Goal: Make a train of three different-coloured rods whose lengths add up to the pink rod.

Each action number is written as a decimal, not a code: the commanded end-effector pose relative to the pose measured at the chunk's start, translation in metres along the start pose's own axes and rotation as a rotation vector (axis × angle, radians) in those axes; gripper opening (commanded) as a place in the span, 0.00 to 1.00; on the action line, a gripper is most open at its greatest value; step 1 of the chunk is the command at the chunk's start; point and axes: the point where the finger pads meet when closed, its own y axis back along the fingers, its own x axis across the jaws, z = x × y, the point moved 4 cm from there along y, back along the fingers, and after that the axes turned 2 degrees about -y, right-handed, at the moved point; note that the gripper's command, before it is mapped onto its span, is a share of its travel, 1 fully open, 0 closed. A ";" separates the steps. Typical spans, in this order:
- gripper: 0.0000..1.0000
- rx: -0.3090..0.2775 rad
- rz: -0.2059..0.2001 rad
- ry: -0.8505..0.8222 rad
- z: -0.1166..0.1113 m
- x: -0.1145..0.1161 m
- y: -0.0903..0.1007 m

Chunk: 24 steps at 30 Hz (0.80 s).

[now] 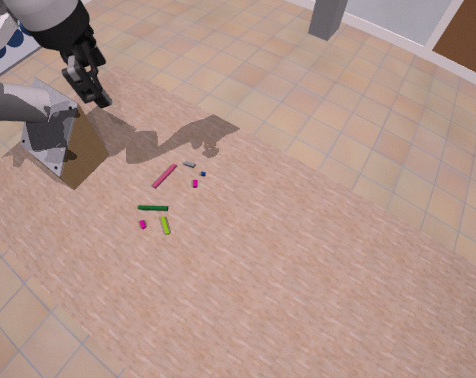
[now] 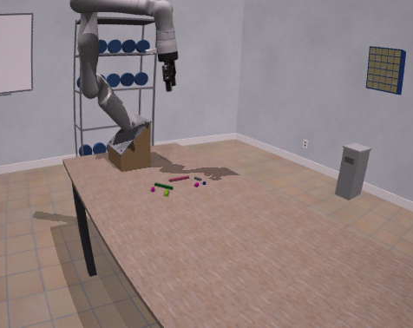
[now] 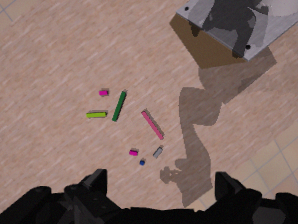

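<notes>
The pink rod (image 1: 164, 176) (image 2: 179, 179) (image 3: 152, 125) lies apart from the others. The grey rod (image 1: 189, 164) (image 2: 198, 179) (image 3: 158, 152), the tiny blue rod (image 1: 203, 174) (image 2: 204, 183) (image 3: 142, 162) and one magenta rod (image 1: 195, 183) (image 2: 196, 185) (image 3: 133, 152) lie near its one end, separate. The green rod (image 1: 153, 208) (image 2: 163, 186) (image 3: 119, 106) lies with the lime rod (image 1: 165, 225) (image 2: 167, 193) (image 3: 96, 115) and a second magenta rod (image 1: 142, 224) (image 2: 153, 189) (image 3: 103, 92) near it, none touching. My gripper (image 2: 169, 90) (image 3: 160, 182) is open and empty, high above the table.
The robot's wooden base block (image 1: 88, 150) (image 2: 137, 157) (image 3: 200, 47) stands on the table (image 1: 286, 280) (image 2: 248, 252) (image 3: 45, 165) beside the rods. The arm's shadow falls near the grey rod. A shelf rack with blue round things stands behind the robot.
</notes>
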 end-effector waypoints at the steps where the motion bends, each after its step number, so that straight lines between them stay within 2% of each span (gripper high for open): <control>1: 1.00 0.020 -0.026 0.054 0.012 -0.003 -0.026; 3: 1.00 0.034 -0.047 0.102 0.023 -0.003 -0.049; 8: 1.00 0.057 -0.078 0.190 0.041 -0.002 -0.089; 10: 1.00 0.057 -0.078 0.190 0.041 -0.002 -0.089; 12: 1.00 0.073 -0.095 0.250 0.049 0.000 -0.116; 24: 1.00 0.128 -0.126 0.487 0.067 0.015 -0.215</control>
